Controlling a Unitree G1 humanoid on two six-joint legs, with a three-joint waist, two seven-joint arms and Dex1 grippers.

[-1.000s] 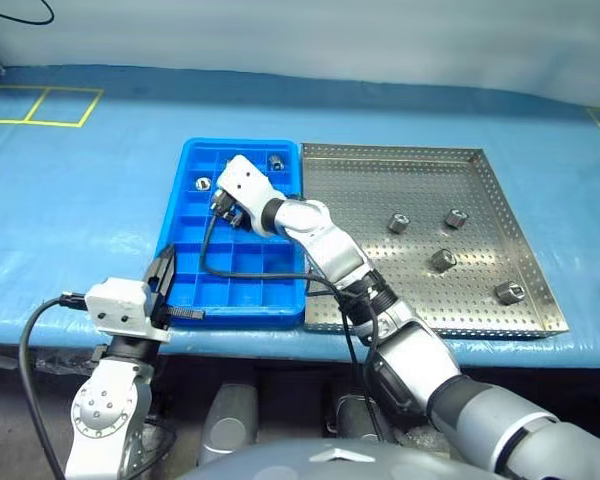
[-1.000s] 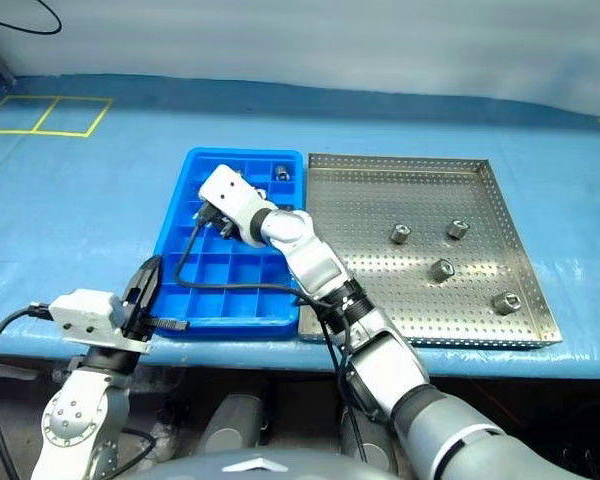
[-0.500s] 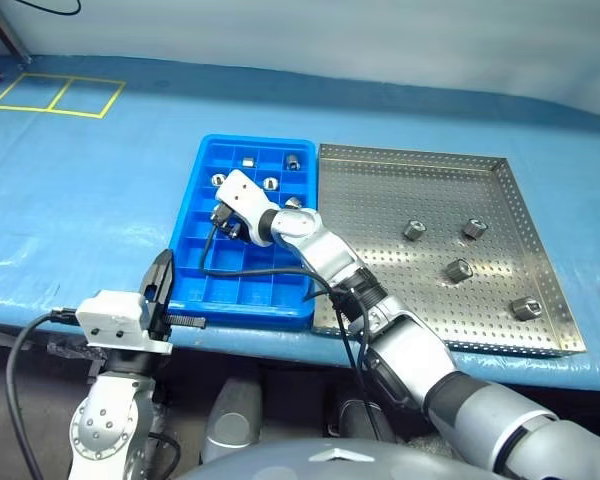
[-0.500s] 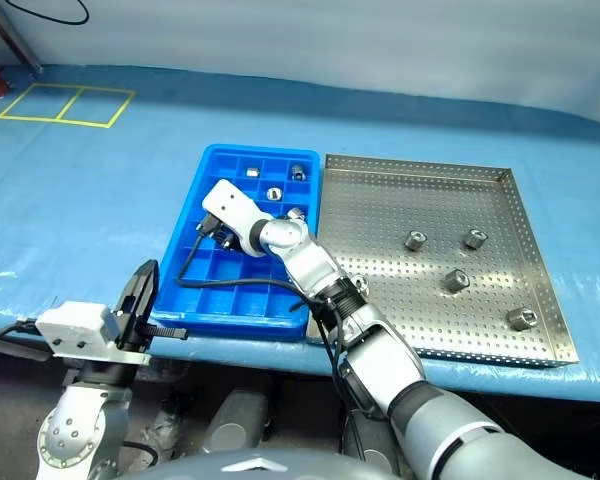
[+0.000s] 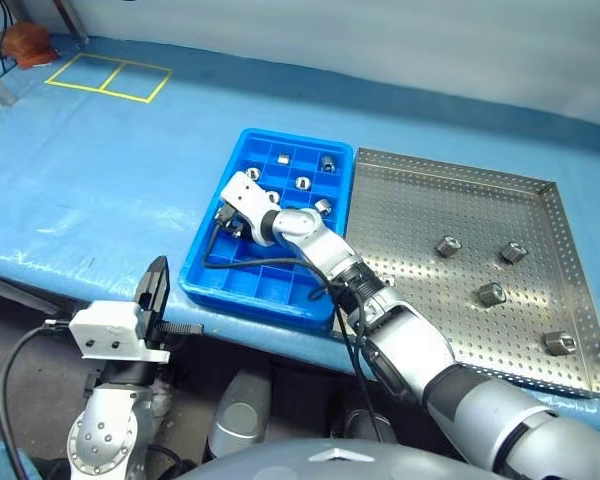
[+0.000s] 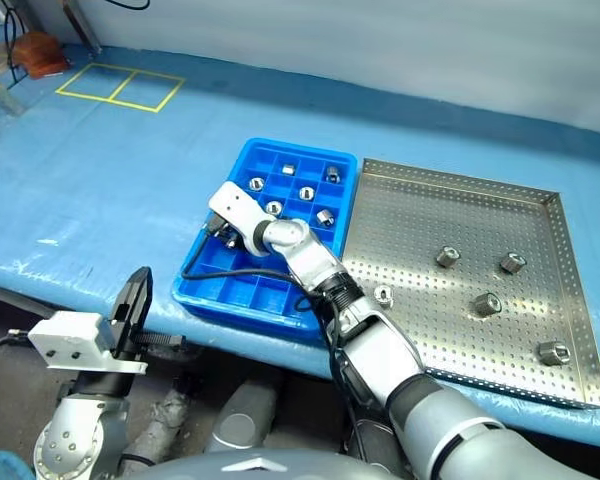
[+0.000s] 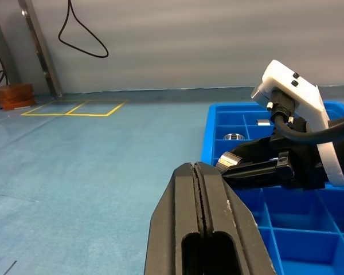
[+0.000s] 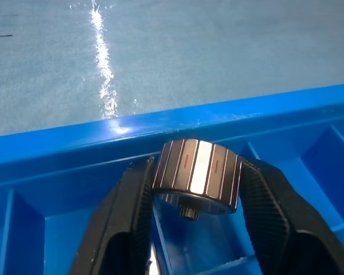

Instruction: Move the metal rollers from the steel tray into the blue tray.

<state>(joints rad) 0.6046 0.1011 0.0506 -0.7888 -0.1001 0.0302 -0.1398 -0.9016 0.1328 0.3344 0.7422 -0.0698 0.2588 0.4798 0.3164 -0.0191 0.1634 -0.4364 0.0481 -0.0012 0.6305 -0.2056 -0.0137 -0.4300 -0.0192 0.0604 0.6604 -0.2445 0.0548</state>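
Blue-covered bench point(image 5: 100, 180) carries blue tray point(image 6: 202, 290) with steel tray point(image 6: 570, 300) touching its side. Right gripper point(image 8: 195, 229) reaches low over blue tray's left-hand compartments, near outer wall; ribbed metal roller point(image 8: 198, 175) sits squarely between its fingers point(image 8: 126, 223), both pads touching roller's sides, roller above compartment floor. Other metal rollers point(image 6: 307, 193) lie in far compartments; five more point(image 6: 487, 303) scattered across steel tray. Left gripper point(image 7: 200, 189) hangs off bench's near edge, fingers pressed together, empty.

Blue-covered table point(image 5: 100, 190) carries blue tray point(image 5: 242, 172) and steel tray point(image 5: 570, 270)
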